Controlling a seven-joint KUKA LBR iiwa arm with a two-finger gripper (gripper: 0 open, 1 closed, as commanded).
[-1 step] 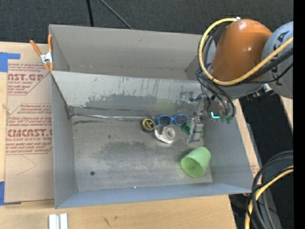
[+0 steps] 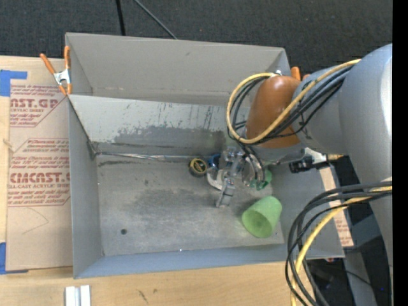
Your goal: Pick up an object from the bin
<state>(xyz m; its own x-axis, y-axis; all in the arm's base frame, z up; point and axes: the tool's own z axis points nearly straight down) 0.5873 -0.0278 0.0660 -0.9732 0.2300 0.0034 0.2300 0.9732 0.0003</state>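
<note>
I'm looking down into the bin (image 2: 134, 228) with the arm reaching in from three o'clock. The gripper (image 2: 224, 196) is hanging low over the floor, toward the three o'clock side. From this angle I cannot tell whether the claw is released or clenched, and I'm seeing nothing plainly caught in it.

Just beside its tip, at about eleven o'clock, a small white piece (image 2: 215, 181) is lying partly tucked under the wrist. I can't make out its shape. A little further out at ten o'clock a small yellow and blue ring (image 2: 198, 166) is sitting near the back wall. At four o'clock from the tip a green cup (image 2: 261, 217) is lying on its side, apart from the gripper.

I'm judging the cup to be the easiest pick. It looks like light, thin plastic, smooth and a little springy, so it may roll or squirt out of a hard squeeze. I'd be closing across its rim, one side inside the mouth. The ring and the white piece look stiff but small and low.
</note>
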